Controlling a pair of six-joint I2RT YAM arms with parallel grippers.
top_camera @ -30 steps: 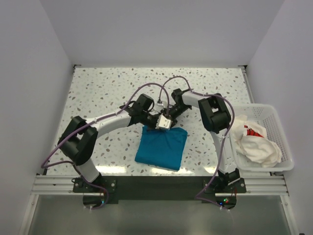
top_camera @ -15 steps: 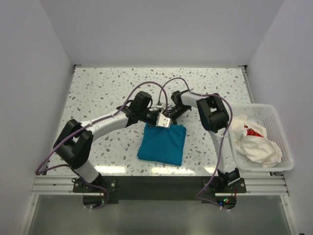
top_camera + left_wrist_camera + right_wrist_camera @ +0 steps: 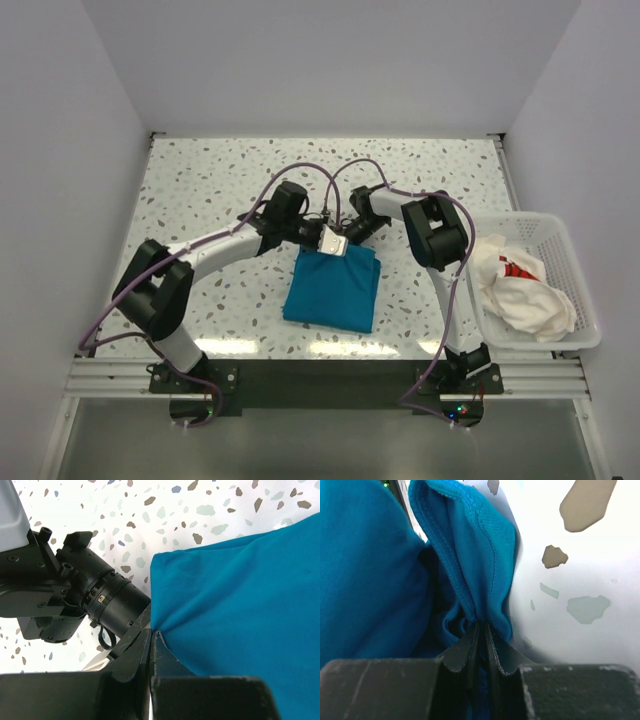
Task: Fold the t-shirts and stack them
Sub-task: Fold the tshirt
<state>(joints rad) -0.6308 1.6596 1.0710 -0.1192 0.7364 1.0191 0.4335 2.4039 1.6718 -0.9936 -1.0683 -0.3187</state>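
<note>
The teal-blue t-shirt point(image 3: 332, 292) lies folded into a rough rectangle on the speckled table, in front of both arms. My left gripper point(image 3: 322, 244) is shut on its far edge; the left wrist view shows the jaws point(image 3: 152, 632) pinching the cloth point(image 3: 240, 595). My right gripper point(image 3: 345, 238) is right beside it, shut on a bunched hemmed edge of the same shirt point(image 3: 375, 570), its jaws point(image 3: 482, 626) closed on the fold. The white t-shirt with red marks point(image 3: 520, 290) lies crumpled in the basket at the right.
The white mesh basket point(image 3: 560, 225) stands at the table's right edge. The right arm's black wrist point(image 3: 100, 600) sits close to the right of my left jaws. Walls enclose the table at the back and both sides.
My left gripper has moved a little toward the back of the table with the shirt's far edge, and the shirt has slid slightly back and squared up.
</note>
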